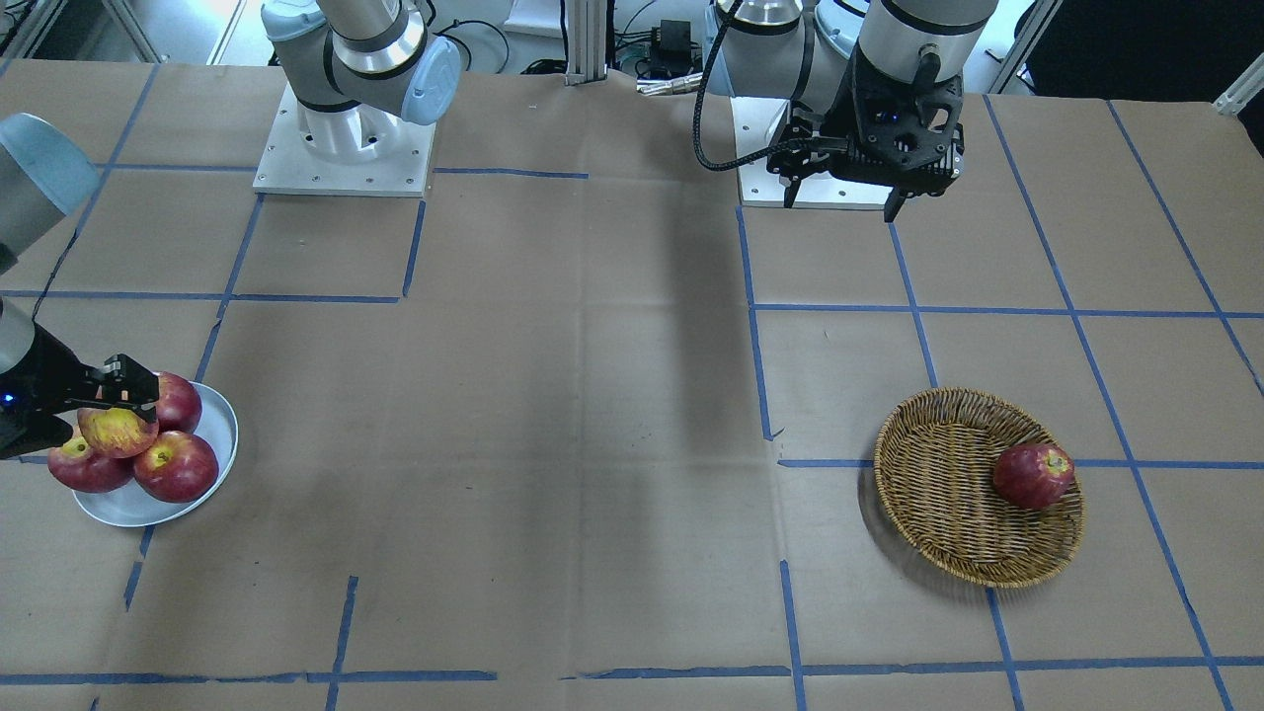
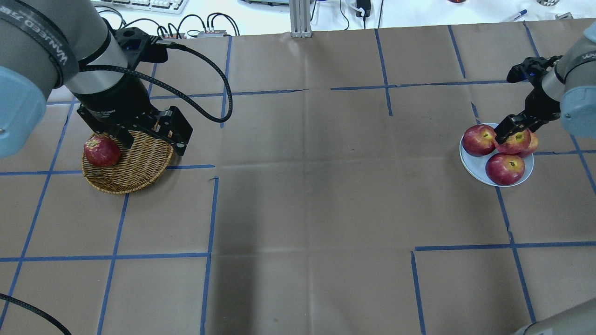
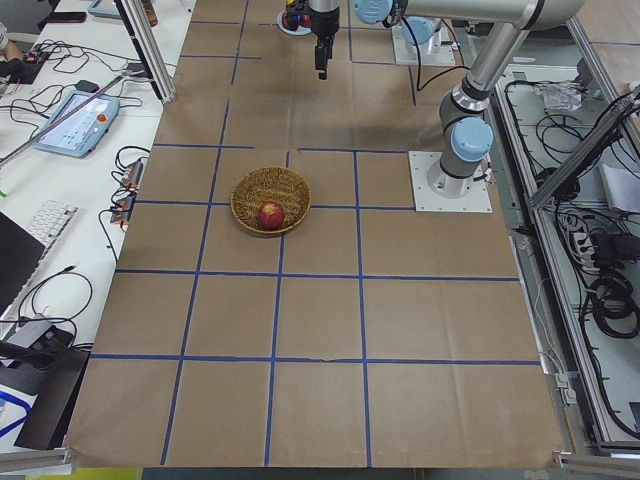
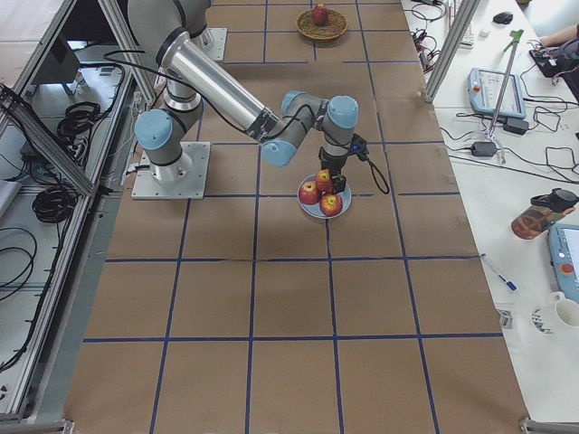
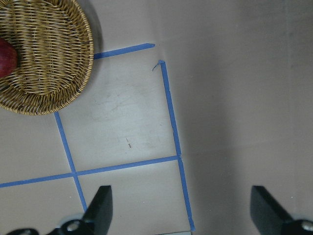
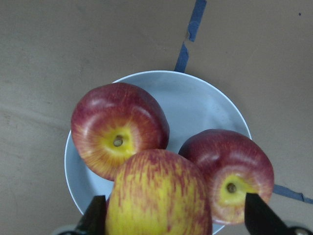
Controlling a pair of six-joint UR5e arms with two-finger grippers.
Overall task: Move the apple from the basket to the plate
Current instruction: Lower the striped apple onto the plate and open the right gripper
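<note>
The lighter, yellow-streaked apple (image 6: 159,196) rests on top of three dark red apples on the pale plate (image 6: 195,103) at the table's right end. It also shows in the front view (image 1: 117,432) and the overhead view (image 2: 514,142). My right gripper (image 6: 171,208) is open, with its fingers spread either side of this apple and a gap at one finger. The wicker basket (image 2: 139,163) holds one dark red apple (image 2: 101,151). My left gripper (image 5: 180,191) is open and empty, raised above the table beside the basket (image 5: 49,73).
The table is covered in brown paper with a blue tape grid. The dark apples on the plate (image 1: 212,425) sit at its edges (image 1: 176,466). Both arm bases (image 1: 341,148) stand at the robot's side of the table. A desk with cables lines the opposite long side.
</note>
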